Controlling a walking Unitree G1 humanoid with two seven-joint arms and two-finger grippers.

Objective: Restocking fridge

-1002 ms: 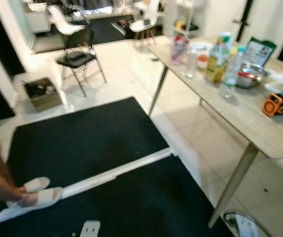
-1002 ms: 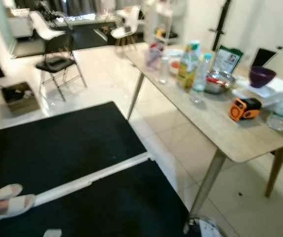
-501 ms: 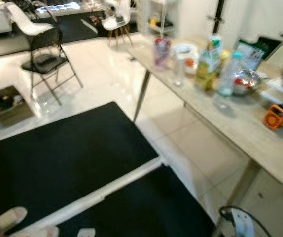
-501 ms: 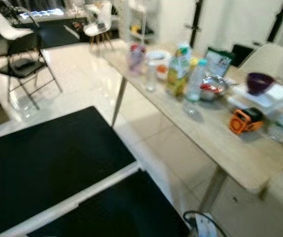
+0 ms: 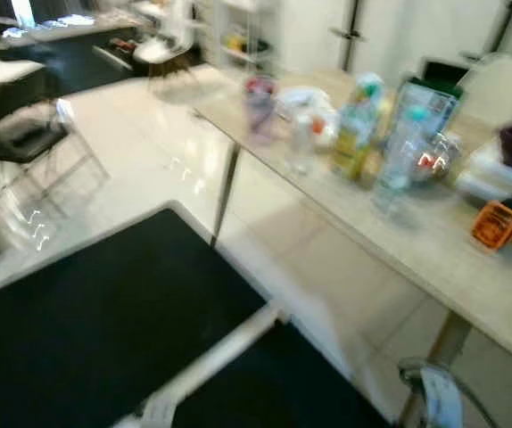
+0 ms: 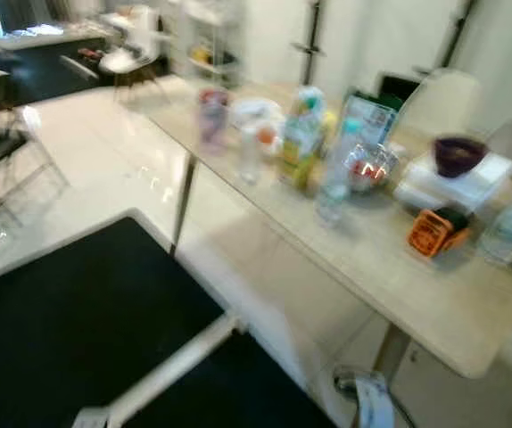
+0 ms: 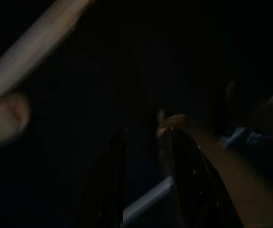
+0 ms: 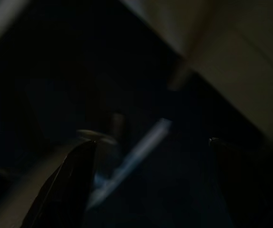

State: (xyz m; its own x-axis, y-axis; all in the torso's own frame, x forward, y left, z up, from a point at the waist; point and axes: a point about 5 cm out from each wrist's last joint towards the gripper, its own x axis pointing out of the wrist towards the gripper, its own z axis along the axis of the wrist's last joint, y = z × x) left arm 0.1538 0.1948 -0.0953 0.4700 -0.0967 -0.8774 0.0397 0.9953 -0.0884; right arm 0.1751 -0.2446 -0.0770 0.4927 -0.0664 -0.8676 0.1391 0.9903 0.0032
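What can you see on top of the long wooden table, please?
On the table stand a juice carton, a clear water bottle, a metal bowl, an orange tape measure and a purple bowl. Blur hides the smaller items behind them.

We see a black mat [image 5: 86,330] with a white strip [image 5: 211,357] across it on the pale floor. Near the table's [image 6: 363,259] far edge sits a purple bowl [image 6: 458,153]; an orange tape measure [image 6: 433,232] lies near its right-hand end. A black folding chair [image 5: 24,143] stands well apart.
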